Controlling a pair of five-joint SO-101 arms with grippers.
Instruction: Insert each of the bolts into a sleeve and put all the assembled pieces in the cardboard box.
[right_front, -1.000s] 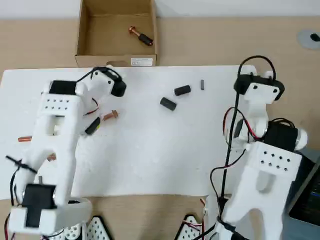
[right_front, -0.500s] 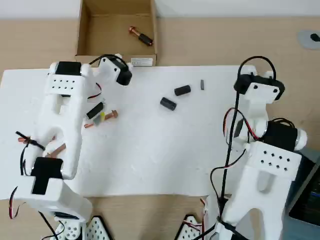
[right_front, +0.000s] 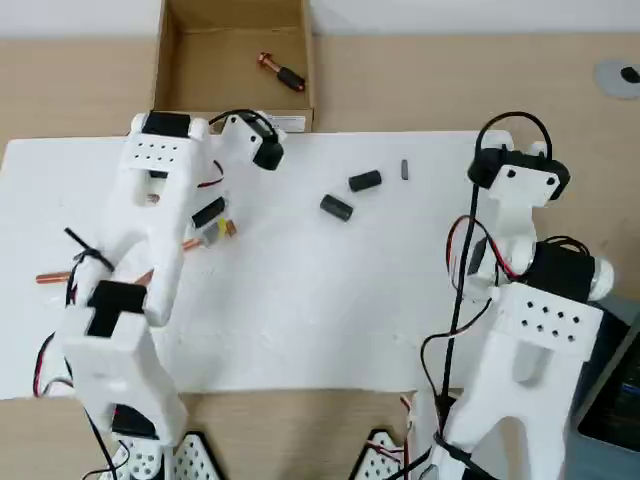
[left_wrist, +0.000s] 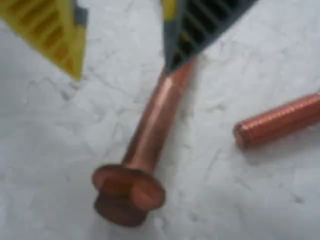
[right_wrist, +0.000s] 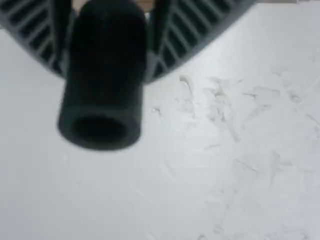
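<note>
My left gripper (right_front: 212, 222) is open over the left part of the white board, low above a copper bolt (left_wrist: 145, 145). The bolt's shaft tip touches the black finger (left_wrist: 200, 25), and the yellow finger (left_wrist: 45, 35) stands apart from it. A second bolt (left_wrist: 277, 122) lies close beside. My right gripper (right_wrist: 107, 30) is shut on a black sleeve (right_wrist: 102, 85), held just above the board. Two loose sleeves (right_front: 365, 181) (right_front: 337, 208) lie mid-board. The cardboard box (right_front: 215, 55) at the back holds one assembled piece (right_front: 281, 71).
Another bolt (right_front: 52, 278) lies near the board's left edge. A small grey piece (right_front: 405, 169) sits behind the sleeves. The white board (right_front: 330, 300) covers most of the table between the arms. The right arm (right_front: 520, 200) stands over the board's right edge.
My left arm has swung right and towards the box, bringing its gripper over the bolt by the yellow finger. The right arm has not moved.
</note>
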